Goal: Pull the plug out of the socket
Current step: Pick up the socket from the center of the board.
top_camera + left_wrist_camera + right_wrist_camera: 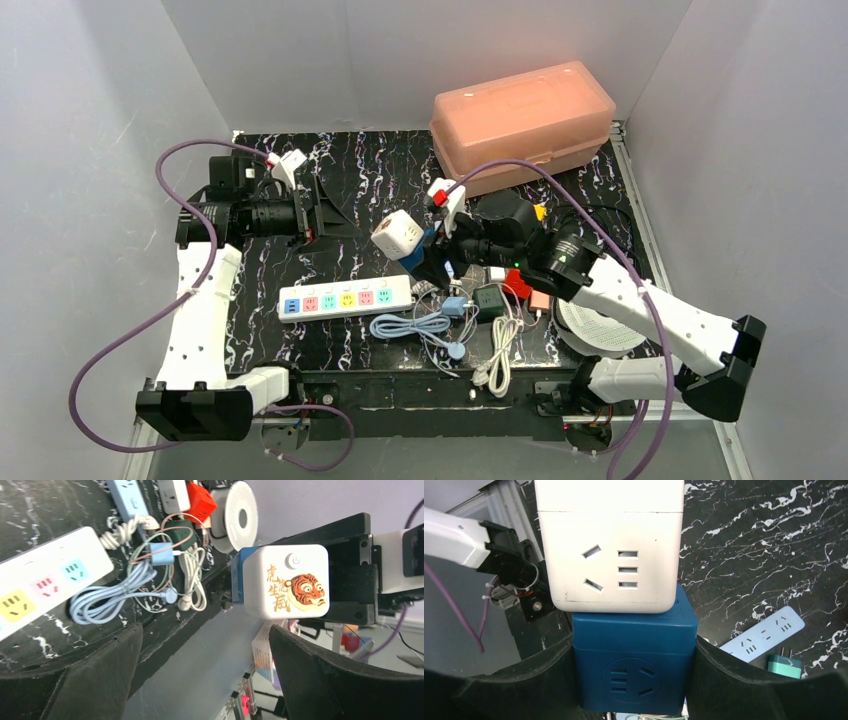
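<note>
Your right arm is reaching in from the right side, forearm angling low across the surface [380, 170], wrist pointing left toward the middle. Your right hand [432, 250] is clamping the blue cube socket [430, 243] between both fingers [514, 690], pressing on its two side faces and holding it lifted off the surface.

The white cube plug [397, 235] is sitting fully seated against the blue cube's far face, the two blocks touching with no gap showing in the right wrist view. The white cube's tiger-printed face [292, 580] is pointing toward your left wrist camera.

Your left arm is standing up from its base, then bending right, wrist roughly level. Your left hand [345, 212] is hanging spread wide with nothing in it, both fingers [100, 680] framing the view. It is facing the white cube from the left, apart from it and not touching.

A white power strip with coloured outlets [345, 298] is lying near the front edge, with coiled cables [410, 324] just beside its right end. A translucent orange lidded box [522, 120] is sitting at the back right.
</note>
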Controlling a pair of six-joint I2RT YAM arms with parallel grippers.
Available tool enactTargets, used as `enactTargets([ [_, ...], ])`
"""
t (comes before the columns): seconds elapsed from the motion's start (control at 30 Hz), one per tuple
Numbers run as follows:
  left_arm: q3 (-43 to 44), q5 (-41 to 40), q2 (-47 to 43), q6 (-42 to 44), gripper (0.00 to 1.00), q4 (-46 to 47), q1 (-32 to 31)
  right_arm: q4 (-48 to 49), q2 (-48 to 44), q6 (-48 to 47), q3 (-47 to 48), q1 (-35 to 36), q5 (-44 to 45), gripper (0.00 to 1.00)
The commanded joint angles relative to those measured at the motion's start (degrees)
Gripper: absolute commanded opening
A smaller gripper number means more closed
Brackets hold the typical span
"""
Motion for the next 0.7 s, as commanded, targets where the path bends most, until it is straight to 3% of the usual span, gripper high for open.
enactTargets([
  [0.0, 1.15, 11.19, -0.16, 1.12, 0.98, -1.13, -1.07, 0.55, -4.68, -5.2, 0.55, 0.93, -3.18, 0.01],
  [0.07, 2.14, 16.07, -1.29, 6.74, 0.98, -2.9, -1.07, -2.44, -5.58, -6.28, 0.83, 1.12, -3.77, 0.01],
  [0.2, 3.54, 18.52, -6.92, 31.95, 0.98, -9.21, -1.06, -9.49, -6.98, -8.27, 3.2, 1.13, -6.99, 0.01],
  [0.5, -2.46, 18.11, -17.11, 64.22, 0.98, -6.01, -1.04, -21.73, -3.05, -8.18, 13.1, 0.97, -13.86, 0.01],
  [0.67, -8.51, 18.2, -22.9, 89.28, 0.98, -6.45, -1.09, -24.1, 1.03, -6.1, 17.78, -0.88, -20.15, 0.01],
])
